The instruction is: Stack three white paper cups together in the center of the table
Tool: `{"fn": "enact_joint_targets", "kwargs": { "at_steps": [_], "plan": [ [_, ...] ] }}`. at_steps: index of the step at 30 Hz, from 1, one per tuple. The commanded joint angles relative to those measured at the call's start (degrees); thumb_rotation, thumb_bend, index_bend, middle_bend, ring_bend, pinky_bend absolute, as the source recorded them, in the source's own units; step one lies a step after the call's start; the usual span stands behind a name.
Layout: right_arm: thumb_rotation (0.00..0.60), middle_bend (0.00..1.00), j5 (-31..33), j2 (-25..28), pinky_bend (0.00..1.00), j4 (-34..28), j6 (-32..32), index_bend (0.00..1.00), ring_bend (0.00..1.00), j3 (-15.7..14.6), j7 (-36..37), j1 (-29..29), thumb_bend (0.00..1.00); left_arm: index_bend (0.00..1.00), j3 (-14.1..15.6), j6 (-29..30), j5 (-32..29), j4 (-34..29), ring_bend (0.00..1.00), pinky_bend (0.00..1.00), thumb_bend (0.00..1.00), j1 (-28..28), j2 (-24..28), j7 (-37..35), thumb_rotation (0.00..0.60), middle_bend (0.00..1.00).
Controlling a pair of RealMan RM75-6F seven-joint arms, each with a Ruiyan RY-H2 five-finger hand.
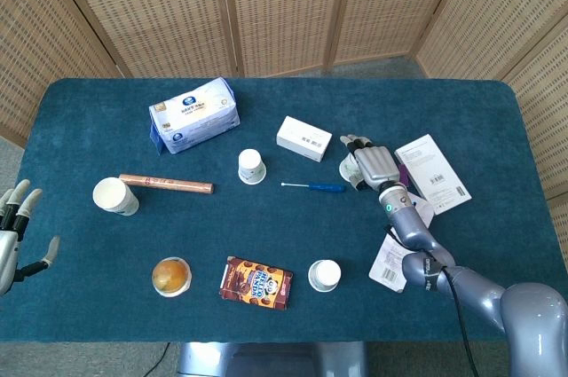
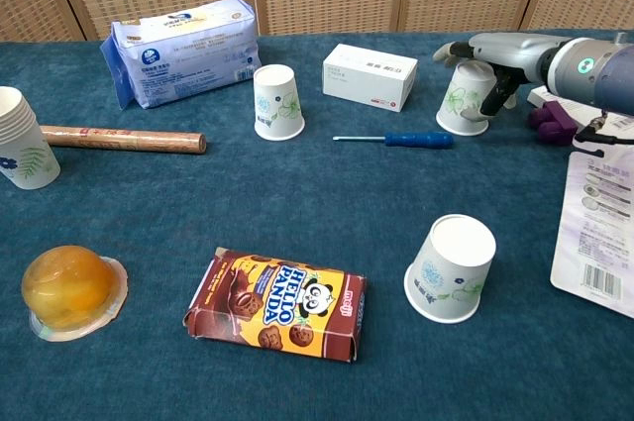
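Hiding paper cup (image 2: 463,101): right robot hand (image 2: 492,52)

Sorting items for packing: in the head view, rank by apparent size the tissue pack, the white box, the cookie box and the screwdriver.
1. Tissue pack
2. Cookie box
3. White box, close to the cookie box, so unsure
4. Screwdriver

Four cups (image 2: 278,101), one screwdriver (image 2: 393,140), two hands (image 1: 371,164).

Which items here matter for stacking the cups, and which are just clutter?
For the job: cup under the right robot hand, middle cup, front cup.

Clutter: cup stack, tissue pack, white box, screwdriver, brown roll, cookie box, jelly cup, leaflets.
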Motion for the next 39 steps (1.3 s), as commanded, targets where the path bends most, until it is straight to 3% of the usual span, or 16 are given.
{"fn": "enact_joint_targets", "kwargs": {
  "at_steps": [1,19,26,32,39],
  "plan": [
    [0.6,0.2,0.02,-0.24,0.68,0.16,0.44,0.08,0.2,0.21,0.0,0.02,0.37,0.0,-0.04,-0.04,0.03,0.16,0.0,0.2,0.47,-0.04,-0.12,-0.14,0.29,0.0],
    [0.6,0.35,1.79,-0.16,0.76,-1.3,1.54,0.26,0.36,1.49,-1.0,0.05,0.37,0.0,-0.23,-0.54,-0.07,1.37,0.0,0.2,0.47,-0.34,-0.95,-1.12,0.295,0.0],
    [0.6,0.37,2.17,0.7,0.76,-2.61,1.66,0.28,0.38,1.62,-0.94,-0.32,0.37,0.0,-0.3,-0.67,-0.12,1.5,0.0,0.2,0.47,-0.44,-1.09,-1.19,0.291,0.0],
    [0.6,0.38,2.16,2.93,0.77,-6.5,3.09,0.29,0.39,1.77,-0.95,-1.36,0.37,0.0,-0.37,-0.98,-0.02,1.73,0.0,0.2,0.47,-0.73,-1.32,-1.29,0.293,0.0],
    [0.6,0.38,3.26,8.3,0.77,-15.89,5.27,0.29,0.39,2.25,-1.93,-3.2,0.38,0.0,-0.53,-1.22,0.19,1.58,0.0,0.2,0.47,-1.14,-1.35,-1.07,0.294,0.0]
  ]
}}
